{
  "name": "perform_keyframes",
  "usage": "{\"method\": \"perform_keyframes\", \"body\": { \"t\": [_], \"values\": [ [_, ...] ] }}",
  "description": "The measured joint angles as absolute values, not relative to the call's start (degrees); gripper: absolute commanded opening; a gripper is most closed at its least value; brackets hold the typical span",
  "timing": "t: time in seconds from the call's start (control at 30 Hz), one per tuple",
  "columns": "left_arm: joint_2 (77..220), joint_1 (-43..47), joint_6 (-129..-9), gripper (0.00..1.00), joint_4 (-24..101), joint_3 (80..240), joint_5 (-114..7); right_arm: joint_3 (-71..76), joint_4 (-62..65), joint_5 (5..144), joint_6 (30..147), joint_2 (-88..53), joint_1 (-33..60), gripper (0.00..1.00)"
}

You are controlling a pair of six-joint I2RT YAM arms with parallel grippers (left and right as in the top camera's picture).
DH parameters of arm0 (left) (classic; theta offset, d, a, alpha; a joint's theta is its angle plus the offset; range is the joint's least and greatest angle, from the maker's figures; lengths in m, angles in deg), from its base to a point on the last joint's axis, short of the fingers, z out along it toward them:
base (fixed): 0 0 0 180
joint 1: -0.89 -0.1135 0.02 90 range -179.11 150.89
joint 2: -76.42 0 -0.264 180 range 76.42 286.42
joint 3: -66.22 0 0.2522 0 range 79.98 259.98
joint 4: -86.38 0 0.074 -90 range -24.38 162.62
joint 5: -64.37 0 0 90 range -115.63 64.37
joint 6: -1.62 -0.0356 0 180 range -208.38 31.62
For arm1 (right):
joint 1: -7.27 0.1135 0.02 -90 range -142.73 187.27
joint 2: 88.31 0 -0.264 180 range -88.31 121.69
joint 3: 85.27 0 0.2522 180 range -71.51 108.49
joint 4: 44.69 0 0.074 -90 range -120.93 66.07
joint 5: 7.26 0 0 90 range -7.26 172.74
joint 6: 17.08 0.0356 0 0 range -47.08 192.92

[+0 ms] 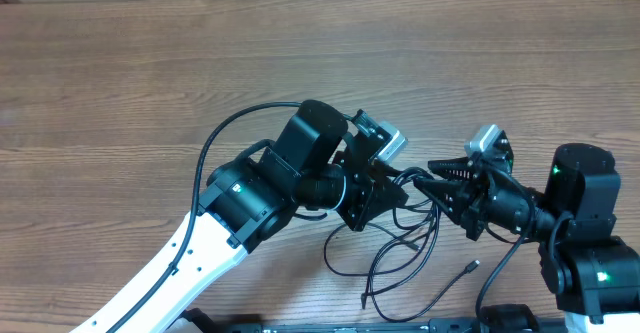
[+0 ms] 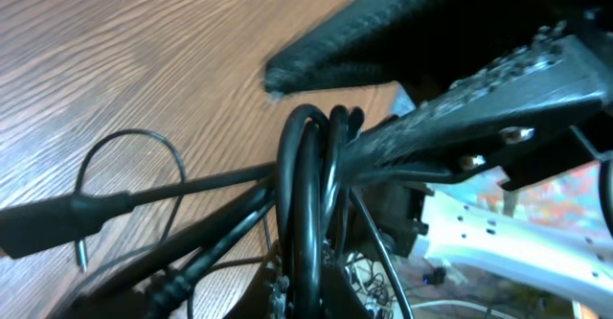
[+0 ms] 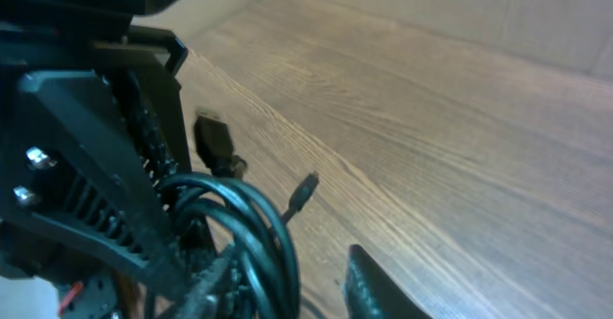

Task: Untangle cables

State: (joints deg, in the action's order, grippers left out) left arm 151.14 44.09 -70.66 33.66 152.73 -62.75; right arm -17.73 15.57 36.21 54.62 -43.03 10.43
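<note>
Your left gripper (image 1: 388, 188) is clamped on the looped cables (image 2: 306, 194). Just right of it, your right gripper (image 1: 425, 176) has its jaws spread, with a loop against one finger (image 3: 144, 166). Loose strands trail nearby on the table (image 1: 150, 73).

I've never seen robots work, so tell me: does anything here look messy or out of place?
Only the cables: they are bunched in a knot between the left hand and right hand, with loose loops straggling over the table. Nothing looks spilled or broken.
</note>
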Motion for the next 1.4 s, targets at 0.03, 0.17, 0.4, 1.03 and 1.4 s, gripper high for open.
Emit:
{"method": "perform_keyframes", "body": {
  "t": [0.03, 0.17, 0.4, 1.03, 1.4],
  "values": [
    [151.1, 44.1, -70.2, 0.04, 33.3, 152.7, -61.9, -17.7, 15.7, 36.2, 54.6, -43.0, 10.4, 0.22],
    [151.1, 44.1, -66.1, 0.04, 29.4, 152.7, -56.4, -17.7, 16.3, 37.0, 54.8, -43.0, 10.4, 0.06],
    [151.1, 44.1, -59.8, 0.04, 27.4, 152.7, -50.0, -17.7, 17.1, 38.2, 54.6, -43.0, 10.3, 0.5],
    [151.1, 42.8, -46.5, 0.04, 29.4, 152.7, -60.8, -17.7, 20.9, 45.7, 45.6, -43.0, 10.3, 0.7],
    [151.1, 42.7, -43.0, 0.04, 30.3, 152.7, -63.2, -17.7, 16.6, 46.8, 46.4, -43.0, 10.3, 0.7]
  ]
}}
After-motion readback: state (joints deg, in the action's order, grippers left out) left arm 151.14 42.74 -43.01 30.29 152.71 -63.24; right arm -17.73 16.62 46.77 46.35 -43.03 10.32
